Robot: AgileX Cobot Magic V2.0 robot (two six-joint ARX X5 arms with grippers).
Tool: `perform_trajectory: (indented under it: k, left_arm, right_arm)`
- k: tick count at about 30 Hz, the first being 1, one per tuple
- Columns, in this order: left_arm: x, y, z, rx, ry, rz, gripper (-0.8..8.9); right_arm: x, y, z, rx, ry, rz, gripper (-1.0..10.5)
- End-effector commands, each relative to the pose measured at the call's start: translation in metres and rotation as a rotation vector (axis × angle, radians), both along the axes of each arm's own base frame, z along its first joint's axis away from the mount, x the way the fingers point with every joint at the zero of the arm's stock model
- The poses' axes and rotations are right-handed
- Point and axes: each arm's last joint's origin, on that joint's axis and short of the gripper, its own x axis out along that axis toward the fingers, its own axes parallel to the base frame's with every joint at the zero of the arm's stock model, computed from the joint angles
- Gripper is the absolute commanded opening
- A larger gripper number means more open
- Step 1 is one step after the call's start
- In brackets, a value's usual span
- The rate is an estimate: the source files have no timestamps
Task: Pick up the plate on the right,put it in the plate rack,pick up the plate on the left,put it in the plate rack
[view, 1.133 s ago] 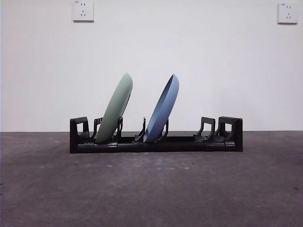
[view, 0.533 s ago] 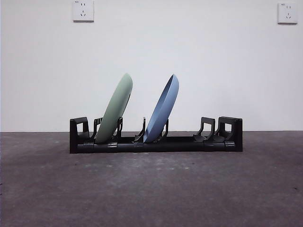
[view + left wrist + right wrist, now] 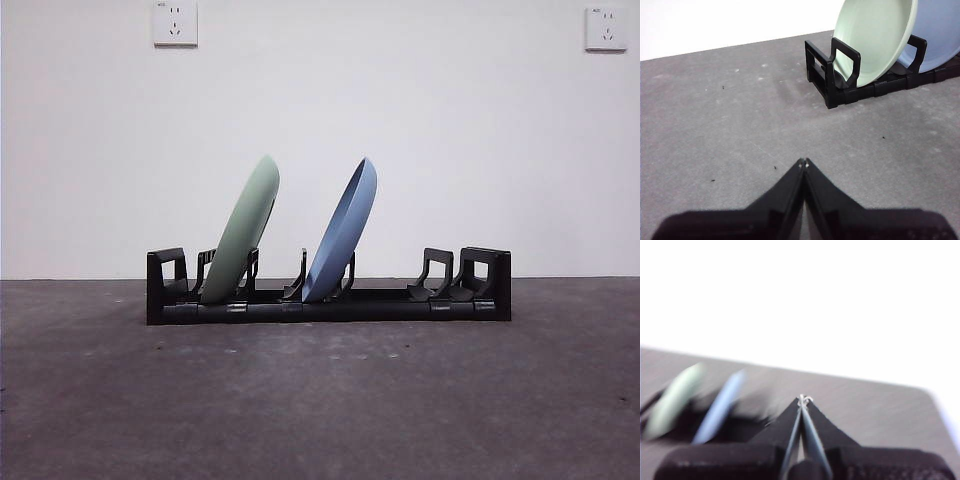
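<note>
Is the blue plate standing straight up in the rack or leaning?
Leaning. In the front view the blue plate sits between the prongs of the plate rack with its top edge tilted toward the right, roughly parallel to the green plate.

Almost no change across the front view: rack [image 3: 329,296] with green plate [image 3: 241,232] and blue plate [image 3: 342,232] sits a hair further left against the wall sockets [image 3: 175,22], looks like camera jitter. Plates lean in the rack as before. No arm enters.
</note>
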Motion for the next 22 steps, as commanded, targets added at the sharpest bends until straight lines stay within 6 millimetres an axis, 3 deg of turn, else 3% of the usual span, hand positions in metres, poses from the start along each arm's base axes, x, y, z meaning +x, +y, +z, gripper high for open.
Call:
perform_trajectory:
  k: [1, 6, 16, 22]
  left_arm:
    - [0.000, 0.000, -0.003, -0.008, 0.006, 0.006, -0.04]
    - [0.000, 0.000, -0.003, -0.008, 0.006, 0.006, -0.04]
    - [0.000, 0.000, -0.003, -0.008, 0.006, 0.006, -0.04]
    - [0.000, 0.000, -0.003, -0.008, 0.006, 0.006, -0.04]
  right_arm:
    - [-0.003, -0.004, -0.025, -0.044, -0.059, -0.050, 0.0]
    - [0.001, -0.005, -0.071, -0.038, -0.124, -0.059, 0.0]
    - [0.023, -0.005, -0.194, 0.001, -0.089, -0.063, 0.0]
    - [0.026, -0.005, -0.250, 0.009, -0.042, -0.079, 0.0]
